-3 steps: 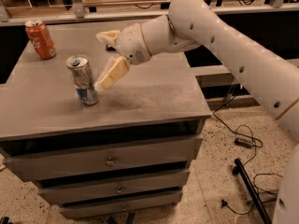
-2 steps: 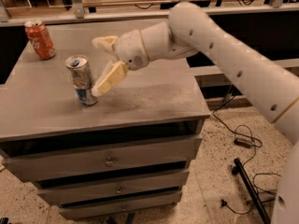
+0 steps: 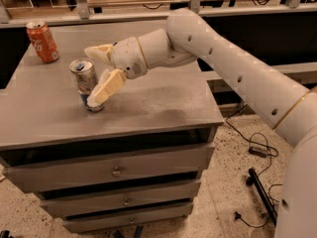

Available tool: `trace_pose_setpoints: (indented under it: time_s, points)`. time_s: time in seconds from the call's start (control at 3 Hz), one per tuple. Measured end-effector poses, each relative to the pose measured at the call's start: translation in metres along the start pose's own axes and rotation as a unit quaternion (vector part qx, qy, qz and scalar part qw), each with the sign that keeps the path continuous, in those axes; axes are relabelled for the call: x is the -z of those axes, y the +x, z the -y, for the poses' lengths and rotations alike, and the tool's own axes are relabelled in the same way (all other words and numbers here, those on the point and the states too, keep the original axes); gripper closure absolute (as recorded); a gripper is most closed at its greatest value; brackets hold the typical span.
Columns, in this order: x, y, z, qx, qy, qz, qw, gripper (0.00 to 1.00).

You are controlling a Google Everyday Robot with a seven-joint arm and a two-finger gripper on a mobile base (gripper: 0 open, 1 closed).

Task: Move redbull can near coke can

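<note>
Redbull can is standing upright on the near-left tabletop, with the gripper straddling it, jaws spread and not yet clamping. Grasping is in hand. The next move is calling for a square closure, then a carry toward the coke can at the far-left corner.

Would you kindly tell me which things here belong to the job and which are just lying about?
Job in hand: redbull can; coke can; gripper, its fingers open on either side of the redbull can.
Lying about: drawer cabinet under both cans; floor cables; black bar on the floor.
</note>
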State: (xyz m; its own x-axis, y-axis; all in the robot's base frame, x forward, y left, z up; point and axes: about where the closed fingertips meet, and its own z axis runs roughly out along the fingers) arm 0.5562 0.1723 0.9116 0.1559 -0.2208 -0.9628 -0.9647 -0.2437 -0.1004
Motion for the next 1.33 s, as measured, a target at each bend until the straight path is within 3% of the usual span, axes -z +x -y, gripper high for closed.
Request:
trace_pose_setpoints:
  time_s: [0.33,1.0,1.33]
  points:
    - [-0.002,-0.001,-0.001,0.0,-0.002,0.0,1.0,0.18]
    - [-0.007,-0.002,-0.002,0.001,-0.007,0.001,1.0,0.65]
    - [-0.008,-0.012,0.007,0.008,-0.01,-0.019,0.9997,0.96]
